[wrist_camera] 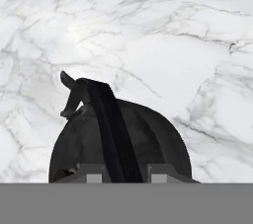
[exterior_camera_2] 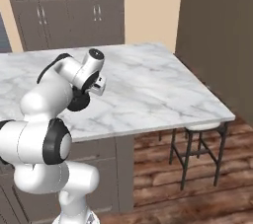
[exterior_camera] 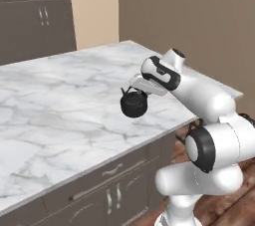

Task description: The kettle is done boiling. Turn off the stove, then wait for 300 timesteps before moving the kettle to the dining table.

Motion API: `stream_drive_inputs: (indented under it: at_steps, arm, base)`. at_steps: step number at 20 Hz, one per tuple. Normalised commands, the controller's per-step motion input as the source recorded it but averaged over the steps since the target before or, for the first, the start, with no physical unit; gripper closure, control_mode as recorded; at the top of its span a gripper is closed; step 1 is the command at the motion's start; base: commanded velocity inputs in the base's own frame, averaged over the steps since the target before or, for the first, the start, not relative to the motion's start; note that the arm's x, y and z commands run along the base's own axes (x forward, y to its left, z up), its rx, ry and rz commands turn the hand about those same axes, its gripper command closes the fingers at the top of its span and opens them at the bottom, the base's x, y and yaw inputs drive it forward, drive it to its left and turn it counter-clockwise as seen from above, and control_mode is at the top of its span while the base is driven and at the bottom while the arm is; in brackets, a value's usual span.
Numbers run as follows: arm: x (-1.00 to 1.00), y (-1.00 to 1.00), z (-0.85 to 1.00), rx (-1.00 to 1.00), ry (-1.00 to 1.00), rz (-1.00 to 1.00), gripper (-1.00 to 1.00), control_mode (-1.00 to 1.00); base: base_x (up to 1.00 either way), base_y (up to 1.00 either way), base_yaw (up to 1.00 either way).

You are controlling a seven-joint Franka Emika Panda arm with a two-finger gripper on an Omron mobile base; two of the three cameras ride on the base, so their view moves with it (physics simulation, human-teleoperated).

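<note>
The small black kettle [exterior_camera: 134, 104] hangs by its thin arched handle [wrist_camera: 112, 134] from my gripper [exterior_camera: 131, 89], which is shut on that handle. It is over the near right part of the dining table [exterior_camera: 60, 105], a long white-grey marble top. Whether its base touches the marble I cannot tell. In the hand view the kettle [wrist_camera: 148, 139] sits just beyond my gripper [wrist_camera: 123, 177], spout [wrist_camera: 69, 94] pointing upper left. From the right base view the kettle [exterior_camera_2: 79, 102] is partly hidden behind my arm. The stove is out of view.
A dark-legged stool [exterior_camera_2: 196, 144] stands under the table's right end, over the wooden floor. Tall grey-brown cabinets [exterior_camera_2: 64, 6] line the back wall beyond the table. A brown wall [exterior_camera: 199, 16] rises to the right. The table's front edge [exterior_camera: 99, 163] runs on my side of the kettle.
</note>
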Motion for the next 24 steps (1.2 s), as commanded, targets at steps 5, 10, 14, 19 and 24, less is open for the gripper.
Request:
stream_drive_inputs:
  at_steps: [5,10,14,19,24]
  arm:
    - [0.00,0.00,0.00,0.00,0.00,0.00,1.00,1.00]
    - [0.00,0.00,0.00,0.00,0.00,0.00,1.00,1.00]
    - [0.00,0.00,0.00,0.00,0.00,0.00,1.00,1.00]
    - [0.00,0.00,0.00,0.00,0.00,0.00,1.00,1.00]
    - [0.00,0.00,0.00,0.00,0.00,0.00,1.00,1.00]
  base:
    - [0.07,-0.71,0.33]
    - [0.09,-0.56,0.38]
    - [0.04,-0.46,0.39]
    - [0.02,-0.53,0.39]
    - [0.01,-0.70,0.34]
